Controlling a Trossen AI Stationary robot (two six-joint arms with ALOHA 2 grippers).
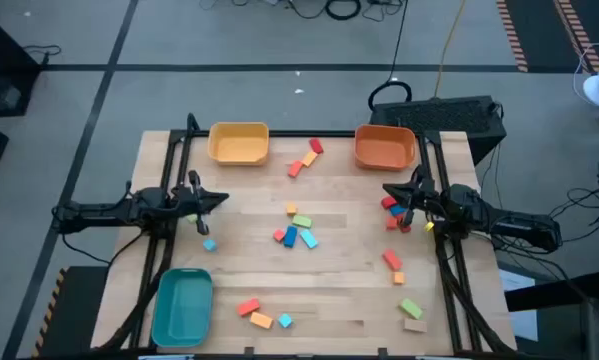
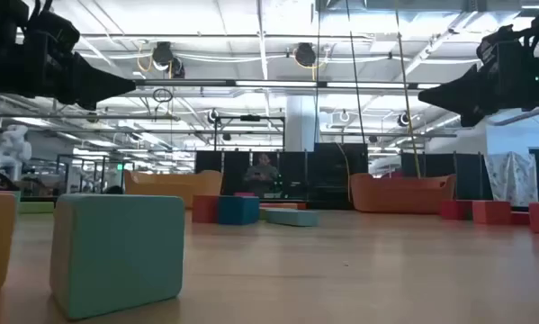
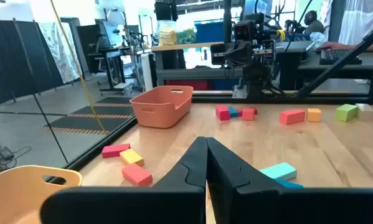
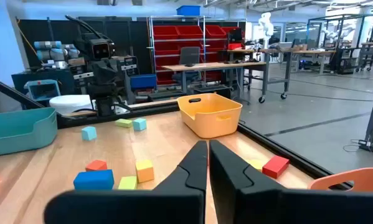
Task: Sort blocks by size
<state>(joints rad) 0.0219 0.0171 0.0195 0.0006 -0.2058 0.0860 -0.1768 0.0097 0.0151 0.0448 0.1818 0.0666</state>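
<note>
- The blocks (image 1: 297,236) lie scattered all over the wooden surface (image 1: 349,285), none in a bin yet, so the sorting looks unstarted.
- There's a middle cluster of green, orange, red, blue and light blue pieces, and another group of red and orange ones (image 1: 305,158) up between the yellow bin (image 1: 239,143) and the orange bin (image 1: 385,147).
- A few red and blue pieces (image 1: 391,208) sit just beside the right gripper (image 1: 400,192); more trail down that side, ending in a green block (image 1: 410,308) and a tan one (image 1: 414,324) near the front edge.
- Down front, a red bar (image 1: 248,307), an orange piece (image 1: 262,320) and a small light blue cube (image 1: 285,320) lie near the teal bin (image 1: 182,308). One small light blue cube (image 1: 209,244) sits alone near the left gripper (image 1: 219,199).
- Both arms hover at their own sides, above the surface, carrying nothing. Left jaws pressed together, right jaws pressed together too; the wrist views show the fingers meeting with no gap.
- To do the first pick well, I'd say: spread the jaws before descending, and start with an isolated piece such as that lone cube.
- In the crowded middle, come straight down over one block and align the fingers across its short side, so neighbours aren't nudged.
- Settle which bin takes which size first and keep to it.
</note>
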